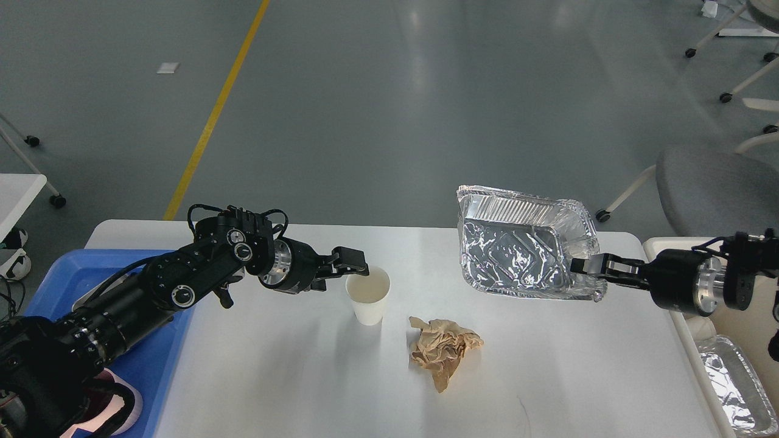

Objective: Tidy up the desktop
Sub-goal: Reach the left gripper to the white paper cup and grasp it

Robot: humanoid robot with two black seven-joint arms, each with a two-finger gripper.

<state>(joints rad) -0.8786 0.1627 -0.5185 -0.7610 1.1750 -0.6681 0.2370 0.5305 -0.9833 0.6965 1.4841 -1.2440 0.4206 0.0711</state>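
Observation:
The white desktop (274, 371) carries a white paper cup (368, 295) near its middle and a crumpled brown paper ball (443, 350) just right of it. My left gripper (348, 263) reaches in from the left and is right at the cup's left rim; its fingers are wide open, with nothing held. My right gripper (584, 266) is shut on the rim of a foil tray (523, 249), which hangs tilted above the desktop's right part.
A blue plastic tray (67, 267) lies at the left, mostly hidden by my left arm, with a pink mug (125, 398) at its near end. A cream-white bin (700, 328) at the right edge holds another foil tray (739, 389). A grey chair (718, 188) stands behind.

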